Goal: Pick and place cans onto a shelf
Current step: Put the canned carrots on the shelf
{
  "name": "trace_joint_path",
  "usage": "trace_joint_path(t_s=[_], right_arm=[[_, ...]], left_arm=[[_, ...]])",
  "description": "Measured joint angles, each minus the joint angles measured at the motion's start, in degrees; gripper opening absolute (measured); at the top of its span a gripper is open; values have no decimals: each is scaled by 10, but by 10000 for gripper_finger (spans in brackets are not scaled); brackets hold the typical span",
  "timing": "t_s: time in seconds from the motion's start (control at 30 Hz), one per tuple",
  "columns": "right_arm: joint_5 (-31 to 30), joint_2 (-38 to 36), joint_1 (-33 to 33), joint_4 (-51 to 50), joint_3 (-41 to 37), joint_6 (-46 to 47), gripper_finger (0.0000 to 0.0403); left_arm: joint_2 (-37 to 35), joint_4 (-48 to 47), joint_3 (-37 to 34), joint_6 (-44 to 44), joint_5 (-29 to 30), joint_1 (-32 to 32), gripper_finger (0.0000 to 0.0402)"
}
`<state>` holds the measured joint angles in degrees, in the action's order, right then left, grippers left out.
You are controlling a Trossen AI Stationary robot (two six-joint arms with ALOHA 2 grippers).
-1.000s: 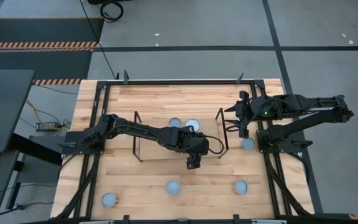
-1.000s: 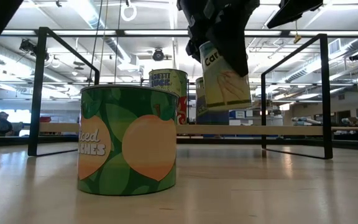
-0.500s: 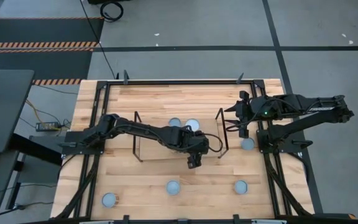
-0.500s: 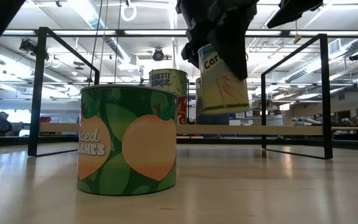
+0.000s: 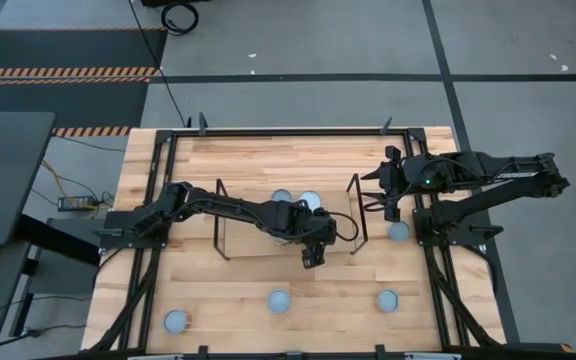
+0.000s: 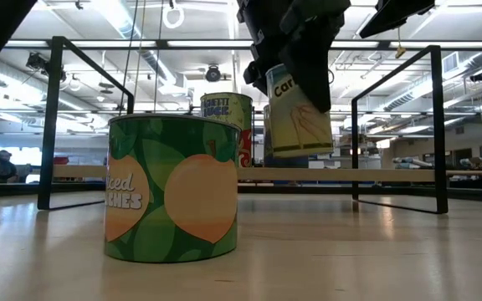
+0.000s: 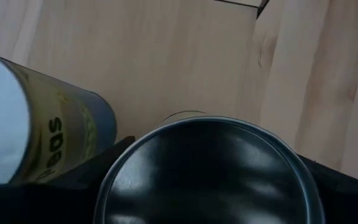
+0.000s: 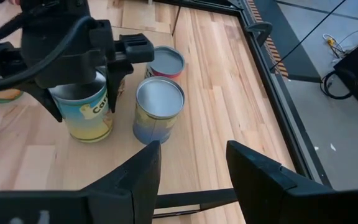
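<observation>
The wooden surface [image 5: 268, 150] is sitting in a big workshop w/ grey floor around it, and the shelf [image 5: 248, 245] is standing mid-surface between its black wire end frames.

Your left tool [image 5: 313, 245] is hanging over the shelf's near-right part, pinching a yellow-labelled can [image 6: 299, 113] across its top. In the low view that can is hanging clear above the shelf board, slightly tilted. The left wrist view is showing its dark open-looking top [image 7: 207, 171] right between the fingers, w/ another yellow can [image 7: 48, 134] just beside.

Two cans [image 5: 295, 198] are already standing on the shelf's far side; from the right wrist view they're a blue-sided one [image 8: 159, 115] and a red one [image 8: 165, 62], close to the carried can. Loose cans are waiting on the surface: three along the near edge [image 5: 279, 300] and one by the right arm's base [image 5: 399, 231]. A green peach can [image 6: 172, 188] is filling the low view's foreground.

Your right tool [image 8: 191, 168] is waiting above the shelf's right end frame, fingers spread, nothing in them.

Handling, as I judge it: rigid metal, smooth sides, so prob slippery; grip across the rim/upper wall is best. Weight unclear. Tilt may make it wobble on landing, so level it first, pls.
</observation>
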<state>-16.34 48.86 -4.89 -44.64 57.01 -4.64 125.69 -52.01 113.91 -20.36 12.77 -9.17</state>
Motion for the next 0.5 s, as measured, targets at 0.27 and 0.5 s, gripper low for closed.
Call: trace_joint_path(t_s=[0.27, 0.5], right_arm=[[0, 0, 0, 2, 0, 0, 190], [0, 0, 0, 5, 0, -1, 190]], left_arm=[[0, 0, 0, 0, 1, 0, 342], [0, 4, 0, 0, 2, 0, 351]])
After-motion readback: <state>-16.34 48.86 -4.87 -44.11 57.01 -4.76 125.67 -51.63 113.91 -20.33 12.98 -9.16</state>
